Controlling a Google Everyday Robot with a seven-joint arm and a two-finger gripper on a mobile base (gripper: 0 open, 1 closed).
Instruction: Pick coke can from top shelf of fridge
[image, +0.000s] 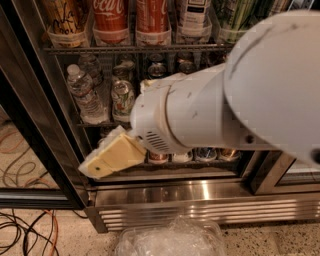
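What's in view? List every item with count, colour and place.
coke cans: two, red, top shelf, left of centre.
gold-orange can: one, top shelf, far left.
white-labelled can: one, top shelf, right of coke cans.
water bottles: two, clear, middle rack, left.
short cans: several, mixed colours, bottom rack, partly hidden.
fridge: one, black frame, steel base.
clear plastic bag: one, floor before fridge.
cables: several, black and orange, floor left.
arm: one, white, across fridge front.
gripper: one, cream, low left beside bottom rack.
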